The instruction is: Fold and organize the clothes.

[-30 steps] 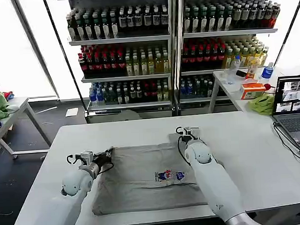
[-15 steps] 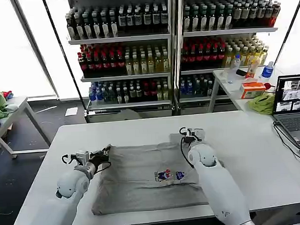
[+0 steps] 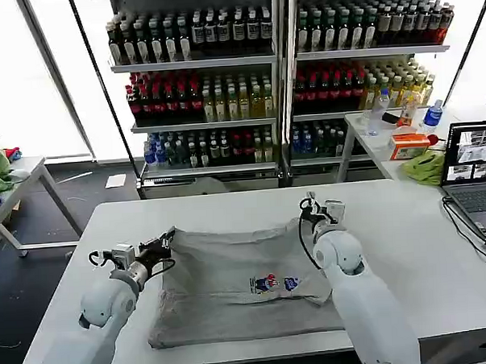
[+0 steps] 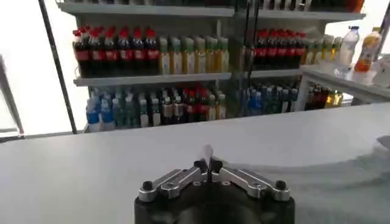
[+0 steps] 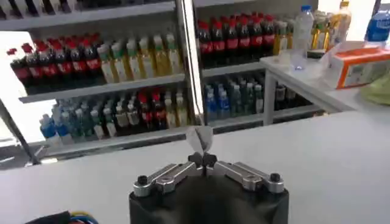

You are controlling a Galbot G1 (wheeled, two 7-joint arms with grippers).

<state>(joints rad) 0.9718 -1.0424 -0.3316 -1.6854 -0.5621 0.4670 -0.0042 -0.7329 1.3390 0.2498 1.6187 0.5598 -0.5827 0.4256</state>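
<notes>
Clothes here means one grey shirt (image 3: pixel 239 283) lying on the tabletop (image 3: pixel 406 223), stretched between my two pincers. My left pincer (image 3: pixel 159 248) is clenched on its far left corner, my right pincer (image 3: pixel 312 211) on the far right corner. It looks light and limp, so gripping corners should keep it taut. My wrist views show pinched tufts (image 4: pixel 208 154) (image 5: pixel 200 139) between closed tips; the head view shows the chest print (image 3: pixel 273 283).

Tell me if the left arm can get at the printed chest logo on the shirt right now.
Probably not as things stand. The left gripper is shut on the shirt at its far left corner, holding it, and would have to let go first. The logo lies uncovered on the flat cloth, nearer the right gripper.
</notes>
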